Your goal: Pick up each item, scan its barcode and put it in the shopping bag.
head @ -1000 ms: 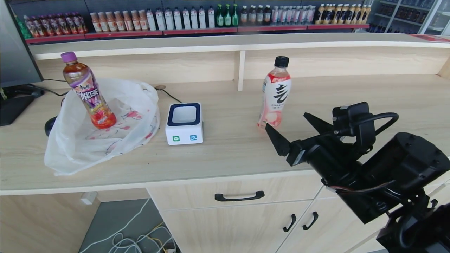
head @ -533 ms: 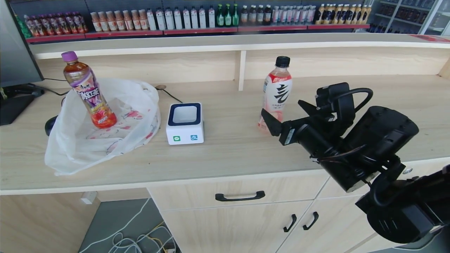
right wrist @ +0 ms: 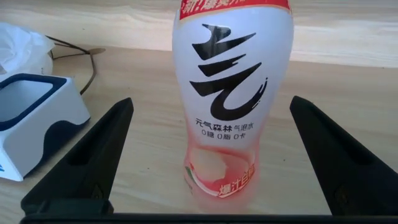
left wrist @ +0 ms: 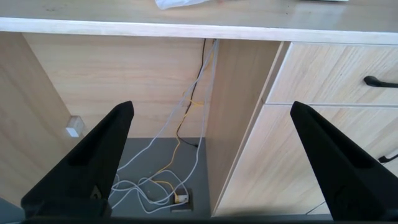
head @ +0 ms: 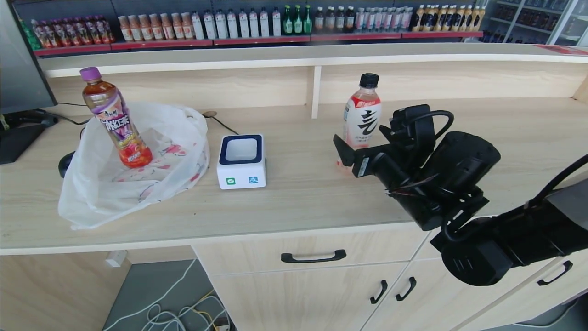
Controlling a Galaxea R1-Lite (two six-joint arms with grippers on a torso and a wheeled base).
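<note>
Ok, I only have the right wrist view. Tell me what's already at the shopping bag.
Observer: A tea bottle with a purple cap stands upright in the crumpled white shopping bag, on the robot's left of the scanner.
Operator: Now give me the left claw's position.
Observer: The left claw hangs open below the counter edge, facing the wooden cabinet.
Operator: Describe the top of the bottle in front of me.
Observer: The pink bottle stands upright with a black cap on it.
</note>
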